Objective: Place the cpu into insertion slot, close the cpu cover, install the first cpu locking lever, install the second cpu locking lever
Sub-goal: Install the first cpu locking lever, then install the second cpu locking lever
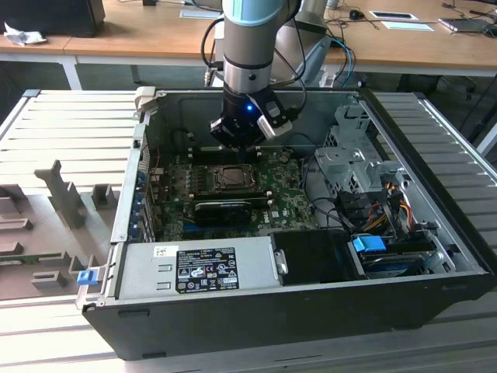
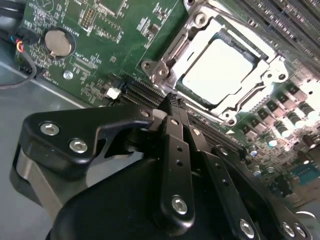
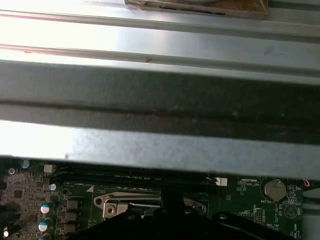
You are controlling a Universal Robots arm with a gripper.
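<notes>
Pincer (image 2: 172, 102) hangs just above the green board (image 2: 105, 45) inside an open computer case (image 1: 435, 256), its black fingers (image 2: 175, 150) drawn together with nothing between them. In the exterior view the arm (image 1: 248, 54) comes straight down into the case, a blue light glowing on its wrist, with the pincer (image 1: 237, 144) over the slot (image 1: 231, 178).

In the second wrist view the slot (image 2: 165, 55) lies just beyond the fingertips. A pale, bright cpu (image 2: 217, 70) sits flat inside it. The silver cover (image 2: 260, 60) lies down around the cpu, which shows through its window.

A round coin battery (image 2: 57, 41) sits on the board well apart from the slot. Long black memory slots (image 2: 280, 20) run along the slot's far side.

A grey power supply (image 1: 194, 268) at the near wall of the case carries a black label (image 1: 206, 270) with white print too small to read. A blue clip (image 1: 368, 244) sits at the exterior view's right. The case rests on a ribbed grey surface (image 1: 78, 116), with a wooden desk (image 1: 140, 31) behind.
</notes>
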